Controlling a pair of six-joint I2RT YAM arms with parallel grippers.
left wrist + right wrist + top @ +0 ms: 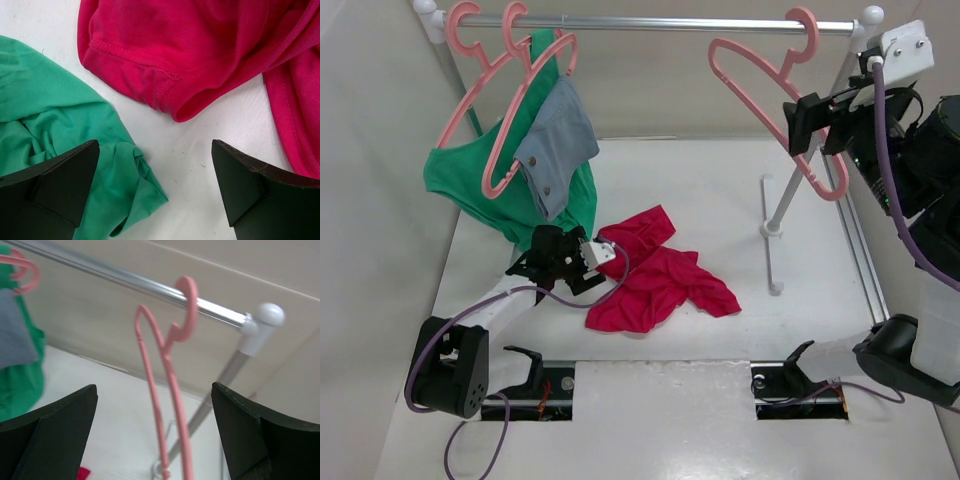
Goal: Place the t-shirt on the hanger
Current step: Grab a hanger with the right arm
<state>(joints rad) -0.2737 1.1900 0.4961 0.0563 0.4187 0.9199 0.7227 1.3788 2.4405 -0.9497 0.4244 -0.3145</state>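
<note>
Two tools gape wide, empty: left tool (155, 150) by the t-shirt (655, 275), right tool (155, 390) facing the hanger (191, 300) on the rail (660, 22).

Inside a robotics lab's test cell: the left arm (505, 297) and the right arm (920, 150) are sitting bolted at the edge of a white table (700, 190). Purple cables (450, 440) are trailing from them, plain white panels (370, 250) are boxing the bench in, and a small metal garment rail (660, 22) is carrying a pink hanger (745, 92).
</note>
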